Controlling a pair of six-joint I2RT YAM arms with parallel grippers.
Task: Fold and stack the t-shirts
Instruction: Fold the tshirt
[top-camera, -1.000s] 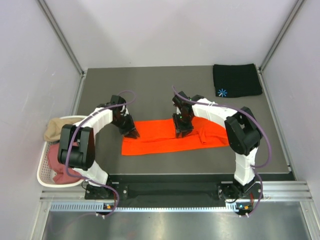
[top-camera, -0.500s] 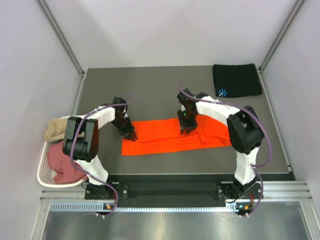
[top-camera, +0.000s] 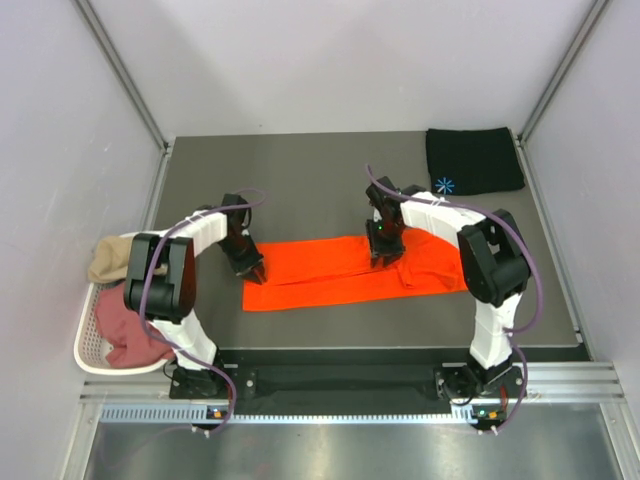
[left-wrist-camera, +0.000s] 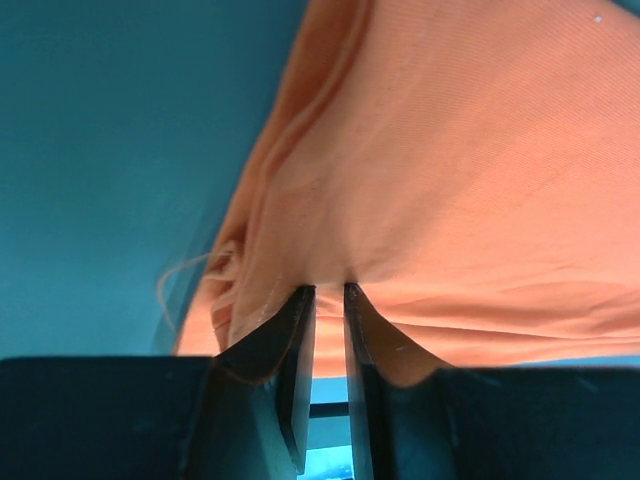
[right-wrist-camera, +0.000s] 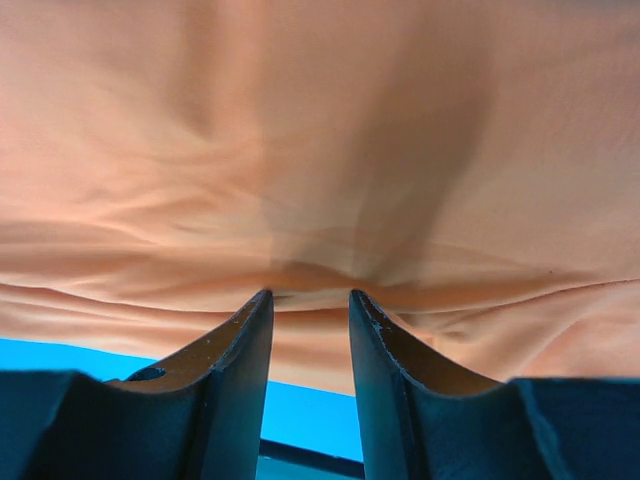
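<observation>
Left gripper (top-camera: 256, 270): at the 9 o'clock end of the orange t-shirt (top-camera: 340, 272), about midway along that end; in the wrist view the two fingers (left-wrist-camera: 298, 340) stand nearly together with the orange cloth lying flat under the tips.
Right gripper (top-camera: 385, 254): over the shirt's lengthwise fold line, toward 3 o'clock of its middle; its fingers (right-wrist-camera: 245, 350) sit a little apart with the cloth lying flat beneath the tips.
Orange t-shirt: a long folded strip running 9 to 3 o'clock, flat on the table (top-camera: 300, 190), slightly toward 6 o'clock of its centre.
Black t-shirt (top-camera: 480, 155): folded square in the table's 1 o'clock corner, its light-blue starburst mark (top-camera: 445, 185) facing up, well apart from both grippers.
Basket (top-camera: 85, 345): white, beside the table edge at 8 o'clock.
Basket contents: tan t-shirt (top-camera: 108, 258) draped over the 12 o'clock rim, dusty pink t-shirt (top-camera: 125, 328) inside.
</observation>
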